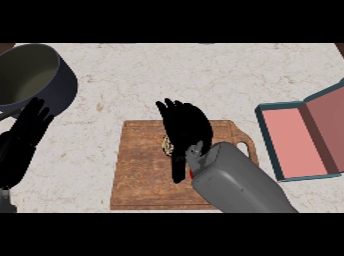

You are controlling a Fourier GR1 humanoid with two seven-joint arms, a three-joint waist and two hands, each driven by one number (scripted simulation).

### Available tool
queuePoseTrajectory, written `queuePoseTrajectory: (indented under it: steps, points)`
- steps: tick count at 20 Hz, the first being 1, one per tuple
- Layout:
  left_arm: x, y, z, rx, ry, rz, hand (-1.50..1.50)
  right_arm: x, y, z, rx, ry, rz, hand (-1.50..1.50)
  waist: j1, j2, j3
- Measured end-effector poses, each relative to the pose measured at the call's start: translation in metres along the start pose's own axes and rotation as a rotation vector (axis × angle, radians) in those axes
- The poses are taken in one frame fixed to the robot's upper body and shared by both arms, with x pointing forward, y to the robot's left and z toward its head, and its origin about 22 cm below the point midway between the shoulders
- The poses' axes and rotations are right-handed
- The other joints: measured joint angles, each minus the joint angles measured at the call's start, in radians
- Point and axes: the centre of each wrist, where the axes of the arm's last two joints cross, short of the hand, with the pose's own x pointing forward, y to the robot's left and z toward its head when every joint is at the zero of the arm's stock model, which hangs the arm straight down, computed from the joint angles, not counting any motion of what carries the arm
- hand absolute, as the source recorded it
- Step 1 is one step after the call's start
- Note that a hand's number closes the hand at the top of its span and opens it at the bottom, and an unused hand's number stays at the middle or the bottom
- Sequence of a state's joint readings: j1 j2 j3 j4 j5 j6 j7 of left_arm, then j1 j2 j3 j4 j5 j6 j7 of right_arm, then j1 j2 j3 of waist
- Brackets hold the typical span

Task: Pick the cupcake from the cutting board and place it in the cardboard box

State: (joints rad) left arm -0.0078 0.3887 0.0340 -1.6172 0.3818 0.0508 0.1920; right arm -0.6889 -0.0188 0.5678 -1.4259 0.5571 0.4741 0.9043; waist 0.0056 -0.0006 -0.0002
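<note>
Hanging over the cutting board [142, 175] is the right hand [186, 127]. It is black, and its fingers are stretched out straight, not closed on anything. The board is flat brown wood with a streaky grain and a hole for a handle. Only a tiny pale bit of the cupcake [167, 144] peeks out at the hand's left side, near the middle of the board. The hand hides the rest. I think the cupcake is light, soft and easy to squash. It is best held gently by its sides, low down, and not on its top. The left hand [16, 145] rests open at the left edge. Off to the right lies the cardboard box [315, 135], open, pink inside with blue-green edges. Farthest back, a round grey pot [64, 87] sits on the pale, speckled counter [204, 75].
</note>
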Motion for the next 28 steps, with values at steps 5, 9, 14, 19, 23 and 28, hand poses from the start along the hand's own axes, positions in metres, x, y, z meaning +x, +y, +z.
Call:
queuePoseTrajectory:
  steps: [5,9,14,19,23,28]
  points:
    - [0.004,-0.003,0.003,0.000,-0.002,-0.005,0.00,0.000,0.007,-0.005,0.013,0.022,0.019,-1.50,0.001,0.000,0.000]
    - [0.001,0.000,0.001,0.002,-0.007,-0.003,0.00,-0.006,0.013,-0.012,0.031,0.039,0.035,-1.50,0.001,0.000,0.000]
    - [0.001,0.004,-0.001,0.002,-0.001,0.000,0.00,-0.004,0.024,-0.021,0.059,0.057,0.053,-1.50,0.002,0.001,0.000]
    - [0.002,0.003,-0.005,0.002,-0.003,-0.008,0.00,-0.011,0.028,-0.031,0.078,0.080,0.058,-1.50,0.001,0.001,0.000]
    - [0.004,0.000,-0.005,0.002,-0.006,-0.006,0.00,-0.012,0.038,-0.029,0.084,0.087,0.059,-1.50,0.000,0.000,0.000]
    - [0.002,0.002,-0.003,-0.002,-0.005,-0.004,0.00,-0.011,0.041,-0.034,0.079,0.093,0.057,1.50,0.002,0.001,0.000]
